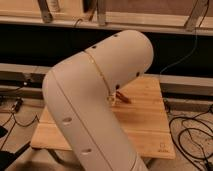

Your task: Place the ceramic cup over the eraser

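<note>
My large white arm (95, 100) fills the middle of the camera view and blocks most of the wooden table (145, 125). The gripper is mostly hidden behind the arm; only its small pale fingertips show. The ceramic cup and the eraser are both hidden or out of view. A small reddish-brown object (121, 97) shows on the table just right of the arm's elbow; I cannot tell what it is.
The light wooden table top runs from behind the arm to its right edge (167, 115) and front edge (155, 155). Black cables (192, 135) lie on the floor at the right and at the left (12, 112). A metal shelf frame (100, 20) runs along the back.
</note>
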### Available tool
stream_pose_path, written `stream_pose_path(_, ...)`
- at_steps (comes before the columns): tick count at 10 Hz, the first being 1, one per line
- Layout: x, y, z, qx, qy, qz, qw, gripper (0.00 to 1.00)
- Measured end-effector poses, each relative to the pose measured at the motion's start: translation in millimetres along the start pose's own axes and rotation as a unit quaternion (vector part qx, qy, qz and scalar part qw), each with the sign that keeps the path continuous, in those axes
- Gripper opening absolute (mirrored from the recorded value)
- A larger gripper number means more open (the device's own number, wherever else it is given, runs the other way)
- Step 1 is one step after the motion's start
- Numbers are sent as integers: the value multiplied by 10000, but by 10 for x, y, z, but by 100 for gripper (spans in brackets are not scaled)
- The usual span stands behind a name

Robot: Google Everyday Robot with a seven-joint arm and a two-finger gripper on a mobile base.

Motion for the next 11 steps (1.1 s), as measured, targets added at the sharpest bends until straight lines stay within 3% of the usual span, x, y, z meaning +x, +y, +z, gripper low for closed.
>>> stream_pose_path(5, 376, 152, -643, -646, -8, -469, 9968, 0)
stream_pose_path(8, 689, 301, -1105, -1099, -176, -827, 9903, 0)
stream_pose_path(11, 1085, 344, -1335, -1233, -371, -1173, 9847, 0)
